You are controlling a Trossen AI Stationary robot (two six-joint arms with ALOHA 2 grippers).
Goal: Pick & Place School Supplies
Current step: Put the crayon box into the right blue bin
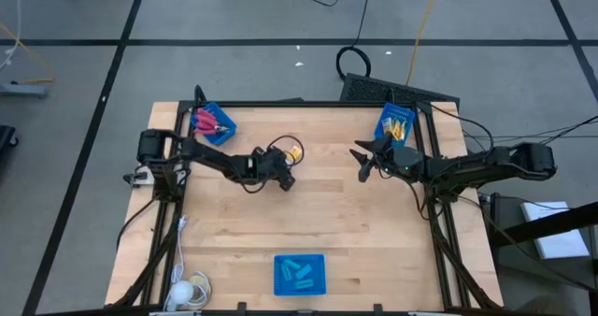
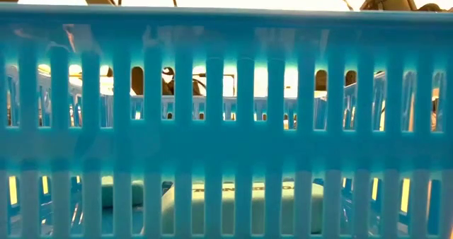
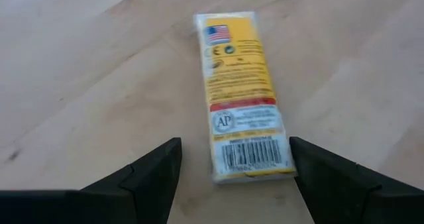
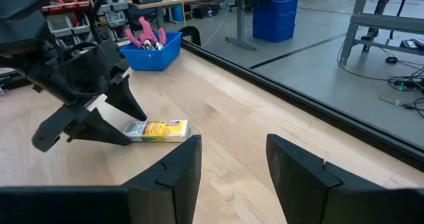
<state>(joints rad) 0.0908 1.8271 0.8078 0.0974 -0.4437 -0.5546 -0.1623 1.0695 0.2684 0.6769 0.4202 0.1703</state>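
A yellow-orange pack (image 3: 242, 95) lies flat on the wooden table, left of centre (image 1: 293, 151). My left gripper (image 3: 235, 144) is open and low over the table. Its two fingers stand on either side of the pack's barcode end, one of them against its edge; the right wrist view shows this from the side (image 4: 129, 126). My right gripper (image 4: 232, 158) is open and empty, hovering right of centre (image 1: 363, 162) and pointing toward the pack (image 4: 157, 130). Red-pink pliers (image 1: 207, 122) lie in the far-left blue bin. More yellow packs (image 1: 396, 124) sit in the far-right bin. Light-blue pieces (image 1: 299, 275) lie in the near bin.
Three blue bins stand on the table: far left (image 1: 224, 120), far right (image 1: 385, 129) and near centre (image 1: 280, 260). The near bin's slatted wall (image 2: 226, 126) fills the low view. A black frame (image 1: 308, 104) edges the table. A white cable and round object (image 1: 187, 288) lie at the near-left corner.
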